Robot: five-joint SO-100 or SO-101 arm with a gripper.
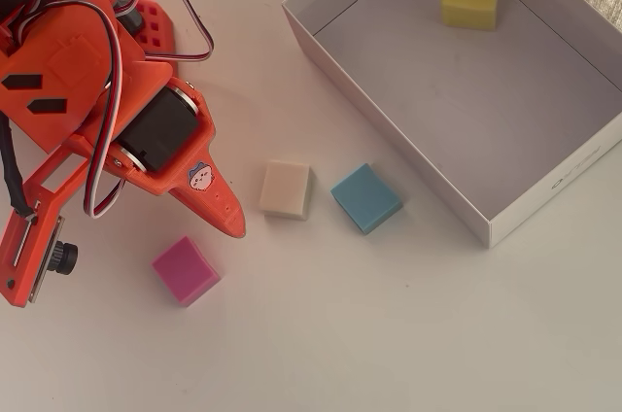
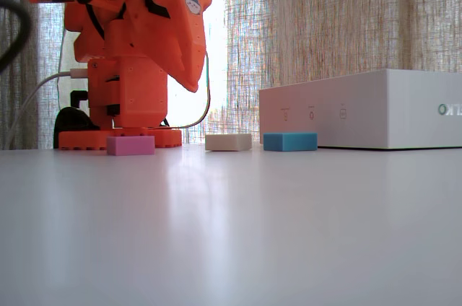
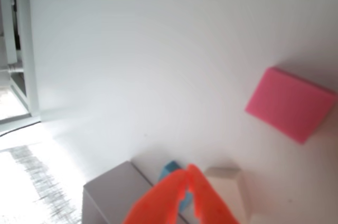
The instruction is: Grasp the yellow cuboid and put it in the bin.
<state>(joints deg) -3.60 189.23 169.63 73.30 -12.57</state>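
Observation:
The yellow cuboid (image 1: 468, 6) lies flat on the floor of the bin (image 1: 466, 111), near its far corner in the overhead view. The bin's white side wall (image 2: 361, 111) hides the cuboid in the fixed view, and only a corner of the bin (image 3: 111, 195) shows in the wrist view. My orange gripper (image 1: 231, 225) hangs above the table to the left of the bin, well away from the cuboid. Its fingertips (image 3: 187, 174) meet with nothing between them. In the fixed view the gripper (image 2: 193, 84) points down, above the blocks.
Three blocks lie on the table between the arm and the bin: pink (image 1: 185, 269), cream (image 1: 286, 188) and blue (image 1: 366, 197). The pink block (image 3: 290, 103) is the nearest one in the wrist view. The arm's orange base (image 2: 119, 136) stands at the left, before a curtain.

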